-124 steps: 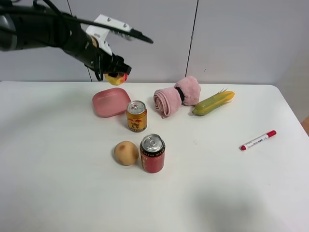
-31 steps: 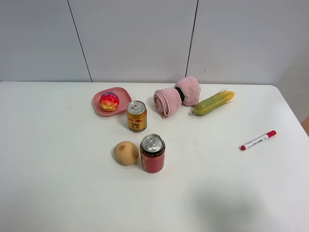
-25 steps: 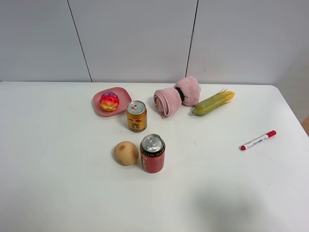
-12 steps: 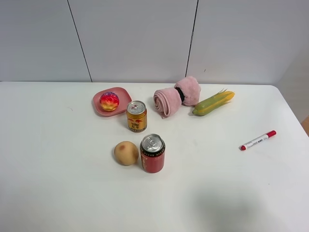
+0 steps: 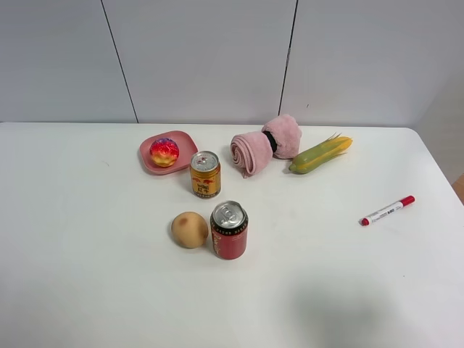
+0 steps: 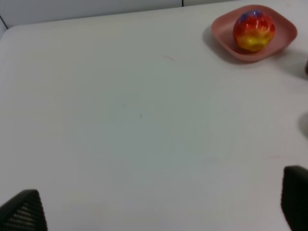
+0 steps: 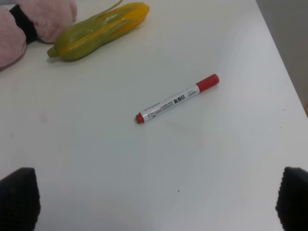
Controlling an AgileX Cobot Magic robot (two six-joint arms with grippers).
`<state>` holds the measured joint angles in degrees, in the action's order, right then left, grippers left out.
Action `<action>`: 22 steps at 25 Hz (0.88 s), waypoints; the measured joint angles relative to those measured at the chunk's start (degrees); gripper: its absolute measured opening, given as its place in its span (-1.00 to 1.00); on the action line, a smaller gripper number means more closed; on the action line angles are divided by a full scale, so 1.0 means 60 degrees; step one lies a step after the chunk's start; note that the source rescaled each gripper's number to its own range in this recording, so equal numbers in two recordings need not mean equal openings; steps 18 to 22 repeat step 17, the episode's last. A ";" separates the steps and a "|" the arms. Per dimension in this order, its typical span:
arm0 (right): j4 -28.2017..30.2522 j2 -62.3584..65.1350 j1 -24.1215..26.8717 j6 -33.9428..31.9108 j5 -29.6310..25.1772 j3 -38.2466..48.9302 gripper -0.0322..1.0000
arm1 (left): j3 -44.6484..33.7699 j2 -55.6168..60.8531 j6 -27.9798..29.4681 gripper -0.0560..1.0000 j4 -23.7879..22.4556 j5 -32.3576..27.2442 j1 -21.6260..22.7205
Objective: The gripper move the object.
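The object, a bumpy red and yellow ball-like fruit toy (image 5: 164, 151), sits in a pink dish (image 5: 181, 141) at the back of the white table. It also shows in the left wrist view (image 6: 253, 29), in the dish (image 6: 284, 41), far from my left gripper (image 6: 159, 207). That gripper is open and empty, with its fingertips (image 6: 21, 211) wide apart above bare table. My right gripper (image 7: 156, 202) is open and empty too, its fingertips (image 7: 293, 197) at the frame corners. Neither arm shows in the exterior high view.
A gold can (image 5: 205, 174) stands beside the dish. A red can (image 5: 229, 230) and a smooth tan fruit (image 5: 189, 229) stand mid-table. A rolled pink towel (image 5: 264, 143), a corn cob (image 5: 320, 154) and a red-capped marker (image 5: 387, 210) lie to the right.
Five seconds ago the left gripper held the fruit toy above the pink dish. Since then it let go and left the exterior high view; nothing has moved in the last second.
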<state>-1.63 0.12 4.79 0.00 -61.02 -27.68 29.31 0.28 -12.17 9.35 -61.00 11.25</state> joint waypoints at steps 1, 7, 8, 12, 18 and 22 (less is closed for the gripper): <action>0.0000 0.0000 0.0000 0.0000 0.0000 0.0000 1.00 | 0.0000 0.0000 0.0000 0.99 0.0000 0.0000 0.0000; 0.0000 0.0000 0.0000 0.0000 0.0000 0.0000 1.00 | 0.0000 0.0000 0.0030 0.99 0.0000 0.0000 0.0000; 0.0000 0.0000 0.0000 0.0000 0.0000 0.0000 1.00 | 0.0000 0.0000 0.0030 0.99 0.0000 0.0000 0.0000; 0.0000 0.0000 0.0000 0.0000 0.0000 0.0000 1.00 | 0.0000 0.0000 0.0030 0.99 -0.0003 0.0000 0.0000; 0.0000 0.0000 0.0000 0.0000 0.0000 0.0000 1.00 | 0.0000 0.0000 0.0030 0.99 -0.0003 0.0000 0.0000; 0.0000 0.0000 0.0000 0.0000 0.0000 0.0000 1.00 | 0.0000 0.0000 0.0030 0.99 -0.0003 0.0000 0.0000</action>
